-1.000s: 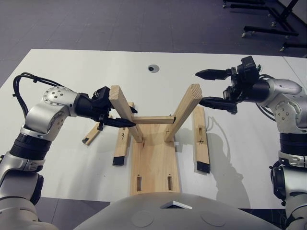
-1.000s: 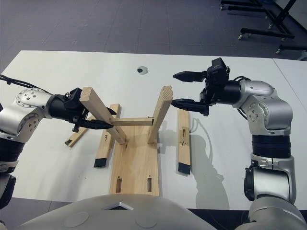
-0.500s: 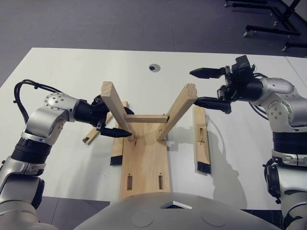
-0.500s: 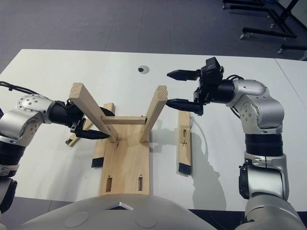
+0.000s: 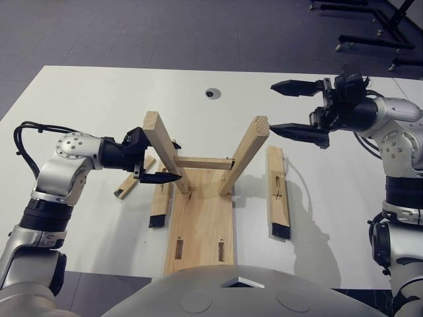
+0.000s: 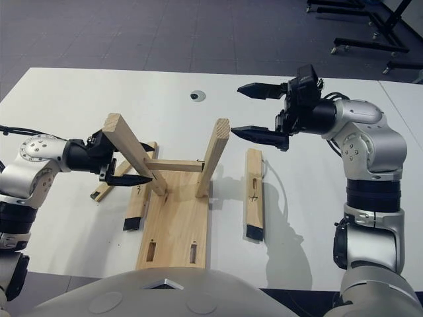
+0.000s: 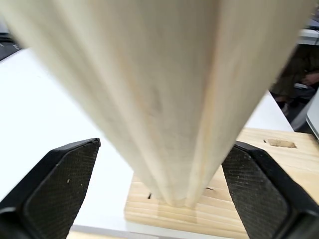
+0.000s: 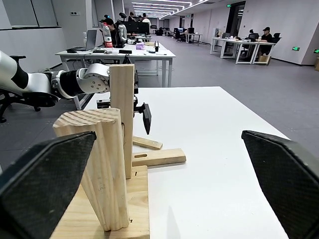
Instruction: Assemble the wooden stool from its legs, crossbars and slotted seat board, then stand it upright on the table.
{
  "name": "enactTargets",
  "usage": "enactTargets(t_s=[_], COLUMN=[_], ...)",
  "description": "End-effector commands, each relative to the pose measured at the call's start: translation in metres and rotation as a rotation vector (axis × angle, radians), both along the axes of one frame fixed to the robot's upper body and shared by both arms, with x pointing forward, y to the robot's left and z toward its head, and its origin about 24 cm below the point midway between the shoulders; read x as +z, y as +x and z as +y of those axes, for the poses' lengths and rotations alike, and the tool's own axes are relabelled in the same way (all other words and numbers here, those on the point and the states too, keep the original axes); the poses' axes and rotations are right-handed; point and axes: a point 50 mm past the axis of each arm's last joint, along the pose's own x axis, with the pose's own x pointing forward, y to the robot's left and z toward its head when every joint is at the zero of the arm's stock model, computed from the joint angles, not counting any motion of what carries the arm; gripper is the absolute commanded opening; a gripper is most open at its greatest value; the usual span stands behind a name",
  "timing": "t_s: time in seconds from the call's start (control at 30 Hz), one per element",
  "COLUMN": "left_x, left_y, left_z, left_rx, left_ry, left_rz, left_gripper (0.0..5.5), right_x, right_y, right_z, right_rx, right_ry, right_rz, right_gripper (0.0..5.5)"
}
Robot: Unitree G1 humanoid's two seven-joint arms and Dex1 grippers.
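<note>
The slotted seat board [image 5: 198, 231] lies flat on the white table [image 5: 86, 99]. Two legs stand tilted in its far slots, the left leg [image 5: 162, 150] and the right leg [image 5: 244, 155], joined by a crossbar [image 5: 205, 163]. My left gripper [image 5: 175, 160] is open around the left leg well above the board, its pads [image 7: 60, 189] on either side but not clamping it. My right gripper [image 5: 273, 106] hangs open in the air just right of the right leg's top, holding nothing. Its wrist view looks across the table past that leg [image 8: 104, 169].
A loose leg [image 5: 276, 191] with a black foot lies right of the board. Another loose leg [image 5: 158, 205] lies against the board's left edge, and a short crossbar [image 5: 129, 181] lies further left. A round hole [image 5: 211, 94] marks the table's far middle.
The board with both legs has slid and turned a little to the left along with my left gripper. My right gripper has lifted slightly.
</note>
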Motion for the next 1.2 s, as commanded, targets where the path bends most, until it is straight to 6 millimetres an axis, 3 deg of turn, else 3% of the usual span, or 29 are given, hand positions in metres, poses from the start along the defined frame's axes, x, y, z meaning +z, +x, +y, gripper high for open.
enactTargets(t_s=[0.03,0.13,0.27,0.37,0.43,0.6,0.87,0.93,1.1,1.2], left_x=[0.015,0.042,0.093,0.123,0.128,0.112,0.107,0.098,0.051,0.04], left_y=[0.001,0.001,-0.005,-0.017,-0.011,0.007,-0.003,0.003,0.008,0.004], left_z=[0.012,0.022,0.029,0.025,0.016,-0.014,-0.035,-0.033,-0.037,-0.045], left_rx=[0.057,0.112,0.148,0.109,0.173,0.336,0.289,0.328,0.366,0.354], left_ry=[-0.05,-0.173,-0.449,-0.638,-0.674,-0.64,-0.549,-0.493,-0.35,-0.371], left_rz=[-0.049,-0.099,-0.188,-0.217,-0.24,-0.195,-0.157,-0.14,-0.034,0.002], left_gripper=[4.23,4.23,4.23,4.23,4.23,4.23,4.23,4.23,4.23,4.23], right_x=[0.022,0.044,0.069,0.075,0.074,0.073,0.088,0.073,-0.007,-0.027], right_y=[0.0,0.003,-0.004,-0.018,-0.019,-0.023,-0.03,-0.027,-0.026,-0.032], right_z=[-0.008,-0.003,0.015,0.034,0.043,0.063,0.078,0.083,0.095,0.093], right_rx=[-0.001,-0.046,-0.053,-0.005,-0.031,-0.047,-0.007,-0.008,0.001,0.023], right_ry=[0.053,0.185,0.351,0.401,0.421,0.449,0.494,0.454,0.132,0.03], right_rz=[-0.064,-0.159,-0.238,-0.242,-0.23,-0.207,-0.209,-0.165,-0.015,-0.012], right_gripper=[5.4,5.4,5.4,5.4,5.4,5.4,5.4,5.4,5.4,5.4])
